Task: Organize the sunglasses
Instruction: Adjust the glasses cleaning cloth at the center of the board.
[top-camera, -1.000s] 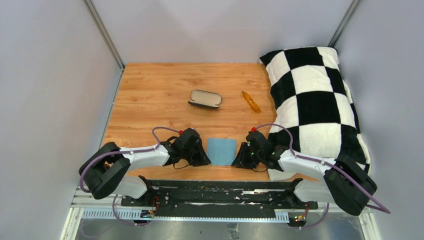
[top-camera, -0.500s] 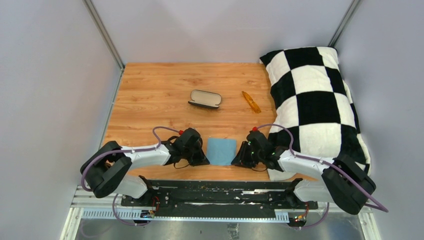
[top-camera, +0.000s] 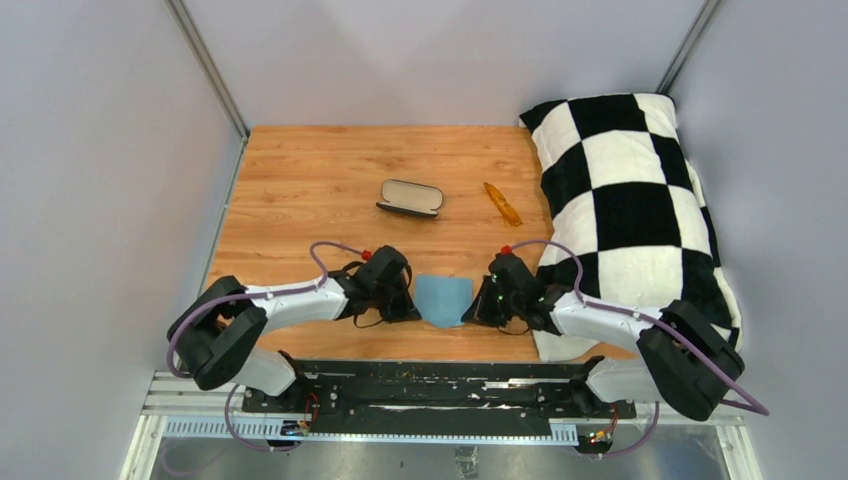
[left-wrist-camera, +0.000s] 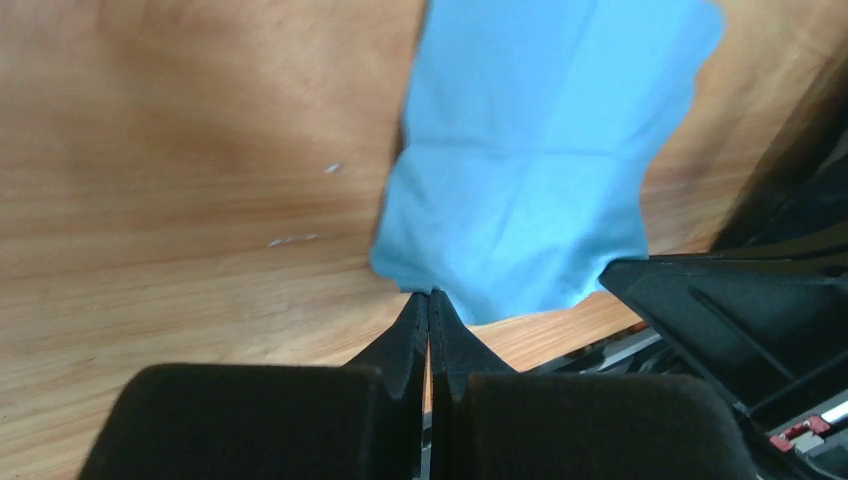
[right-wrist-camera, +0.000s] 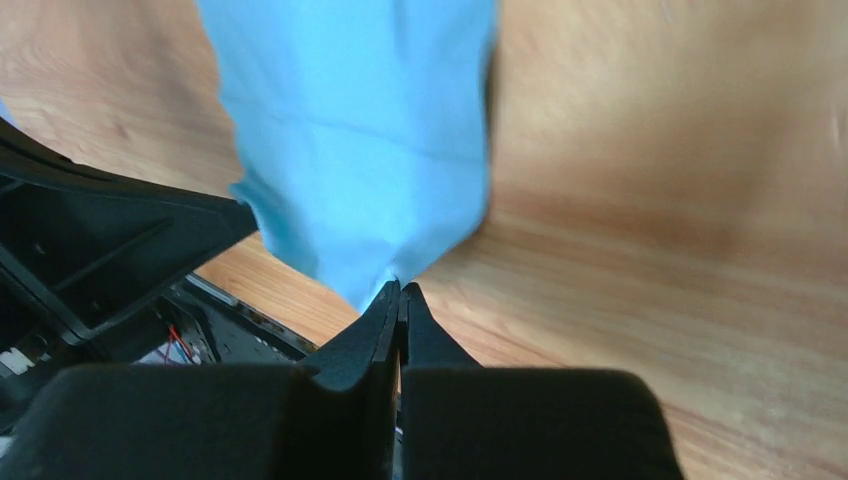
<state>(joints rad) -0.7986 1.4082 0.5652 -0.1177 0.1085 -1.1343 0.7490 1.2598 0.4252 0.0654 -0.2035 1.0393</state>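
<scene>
the left hand (left-wrist-camera: 428, 308) is pinched fully closed on one near corner of the light-blue cloth (top-camera: 443, 298), and the right hand (right-wrist-camera: 400, 300) is closed the same way on the other near corner, so the cloth spreads away in front of both sets of fingertips and fills the space between the two hands. the near edge looks gathered and a little raised off the counter (top-camera: 300, 190), though how high it is cannot be told. the sunglasses (top-camera: 502, 203) lie untouched on the counter well ahead of the right hand, just beside the checked pillow (top-camera: 630, 200) that runs along that hand's outer side. the black case (top-camera: 411, 197), its pale inside showing as if open, sits well ahead of the left hand and apart from the sunglasses. the step in hand seems to be handling the cloth with both hands, before anything is done with the sunglasses themselves. the next move likely calls for both hands to travel together at an even pace, keeping the cloth taut enough not to slip from either pinch, and then for one hand to let go and reach forward to the sunglasses.
</scene>
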